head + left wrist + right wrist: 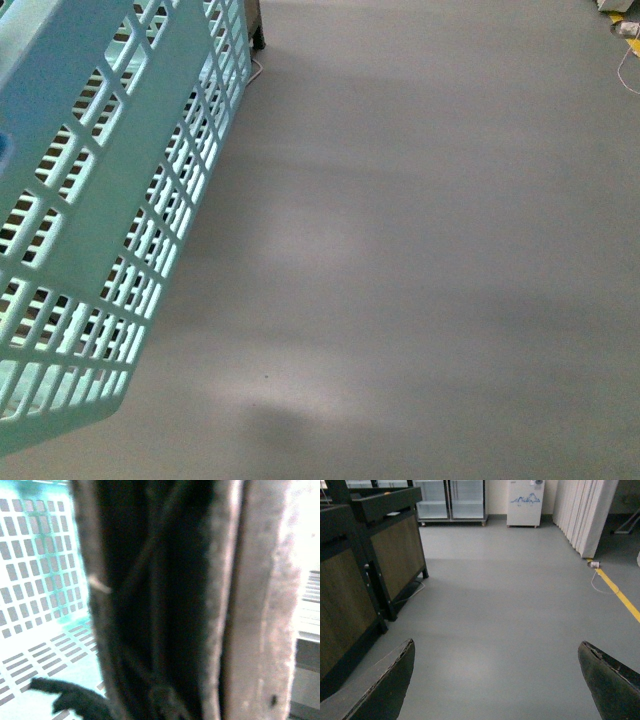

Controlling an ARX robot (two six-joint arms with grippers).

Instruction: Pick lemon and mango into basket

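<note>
The mint-blue basket hangs tilted in the air at the left of the front view, above the grey floor. In the left wrist view its slotted wall and floor fill the left side, and a brown handle runs close across the lens. My left gripper is shut on the basket; a dark fingertip shows beside the blurred handle. My right gripper is open, with only bare floor between its two dark fingertips. Neither the lemon nor the mango is in view.
A dark wood-panelled stand on black legs sits to one side in the right wrist view. Glass-door cabinets and a white appliance line the far wall. A yellow floor line and a white cable lie beside a folding partition.
</note>
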